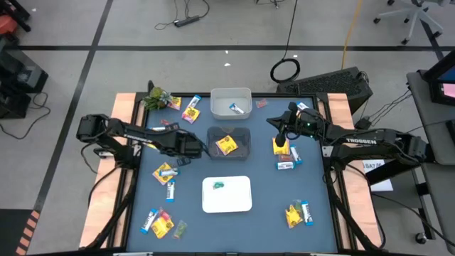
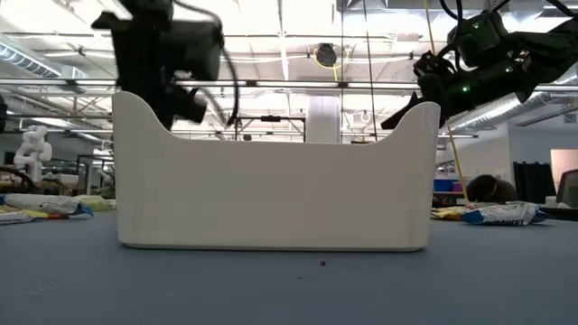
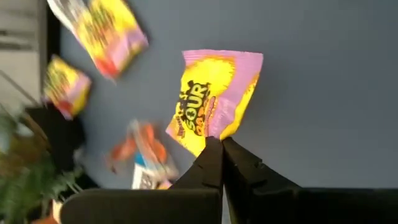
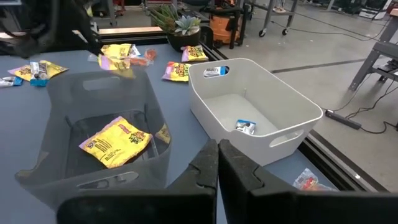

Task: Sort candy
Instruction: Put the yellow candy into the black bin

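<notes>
My left gripper point(image 3: 222, 142) is shut on a yellow-and-pink Sour packet point(image 3: 211, 99). It is moving through the air left of the grey bin point(image 1: 229, 132) in the table's middle. In the right wrist view the held packet point(image 4: 115, 56) shows beyond that bin. One yellow packet point(image 4: 115, 142) lies flat on the bin's floor. The white bin point(image 1: 231, 94) behind holds a blue-and-white bar point(image 1: 237, 108). The white tray point(image 1: 234, 203) holds a green piece point(image 1: 219, 185). My right gripper point(image 4: 217, 149) is shut and empty, above a yellow packet point(image 1: 281, 148) right of the grey bin. My left gripper pinches the yellow-and-pink packet between its two fingertips at the packet's lower edge point(image 3: 210, 132). The packet sticks out beyond the fingertips and is lifted clear of the blue table.
Loose candy lies around the table: yellow packets and blue bars at the near left point(image 1: 160, 224), left middle point(image 1: 166, 173), near right point(image 1: 297, 215) and far left point(image 1: 190, 112). A green plant point(image 1: 158, 97) sits at the far left corner. In the low view the white tray point(image 2: 271, 181) blocks the middle.
</notes>
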`<state>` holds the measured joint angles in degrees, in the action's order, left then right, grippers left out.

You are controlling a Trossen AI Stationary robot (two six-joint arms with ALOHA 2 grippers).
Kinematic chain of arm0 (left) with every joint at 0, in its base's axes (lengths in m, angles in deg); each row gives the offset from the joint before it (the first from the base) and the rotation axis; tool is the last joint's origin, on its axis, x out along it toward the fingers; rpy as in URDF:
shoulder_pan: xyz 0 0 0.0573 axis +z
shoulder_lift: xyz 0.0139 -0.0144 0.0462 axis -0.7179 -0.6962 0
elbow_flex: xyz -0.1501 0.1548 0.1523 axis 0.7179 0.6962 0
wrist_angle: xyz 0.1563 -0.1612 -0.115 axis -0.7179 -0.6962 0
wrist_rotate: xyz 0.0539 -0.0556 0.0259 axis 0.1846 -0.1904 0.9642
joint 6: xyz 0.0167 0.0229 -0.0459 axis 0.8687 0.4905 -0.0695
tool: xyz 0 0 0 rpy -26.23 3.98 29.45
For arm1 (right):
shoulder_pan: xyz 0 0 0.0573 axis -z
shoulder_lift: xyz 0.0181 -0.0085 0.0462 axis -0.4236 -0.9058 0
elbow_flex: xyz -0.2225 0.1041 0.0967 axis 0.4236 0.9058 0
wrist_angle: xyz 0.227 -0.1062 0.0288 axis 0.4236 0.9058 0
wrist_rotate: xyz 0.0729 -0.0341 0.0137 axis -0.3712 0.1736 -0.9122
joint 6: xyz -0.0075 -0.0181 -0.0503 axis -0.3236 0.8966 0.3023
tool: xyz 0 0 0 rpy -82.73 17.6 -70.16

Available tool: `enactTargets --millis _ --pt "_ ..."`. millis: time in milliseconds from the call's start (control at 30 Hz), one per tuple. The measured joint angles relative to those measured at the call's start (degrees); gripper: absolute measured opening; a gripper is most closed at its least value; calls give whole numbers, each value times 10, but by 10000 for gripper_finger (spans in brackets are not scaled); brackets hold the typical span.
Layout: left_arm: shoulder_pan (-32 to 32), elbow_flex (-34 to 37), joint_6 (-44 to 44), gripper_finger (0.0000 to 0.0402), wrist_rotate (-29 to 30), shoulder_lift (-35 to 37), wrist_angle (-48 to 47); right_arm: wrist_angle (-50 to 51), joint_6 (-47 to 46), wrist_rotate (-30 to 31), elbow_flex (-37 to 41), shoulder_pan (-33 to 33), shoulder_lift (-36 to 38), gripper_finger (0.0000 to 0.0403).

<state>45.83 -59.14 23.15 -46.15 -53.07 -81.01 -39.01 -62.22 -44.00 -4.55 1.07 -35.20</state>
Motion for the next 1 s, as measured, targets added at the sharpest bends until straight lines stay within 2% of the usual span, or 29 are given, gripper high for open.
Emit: enactTargets --millis 67,167,267,467,633,700,800,1000 --pt "-6 -30 13 3 25 0 -1 3 0 0 0 0 0 0" --pt "-16 -67 33 3 94 1 -14 3 0 0 0 0 0 0" --pt "-18 -100 58 2 101 1 0 4 0 0 0 0 0 0" --pt "-21 -130 163 2 36 1 130 5 0 0 0 0 -1 0" --pt "-7 -130 209 2 -84 -11 266 4 0 0 0 0 -12 0" --pt "1 -131 220 2 -116 -24 301 5 0 0 0 0 -19 0" --pt "15 -131 233 2 -136 -56 320 1 0 0 0 0 -31 0" --pt "49 -131 246 2 -141 -121 338 -5 0 0 0 0 -52 0"
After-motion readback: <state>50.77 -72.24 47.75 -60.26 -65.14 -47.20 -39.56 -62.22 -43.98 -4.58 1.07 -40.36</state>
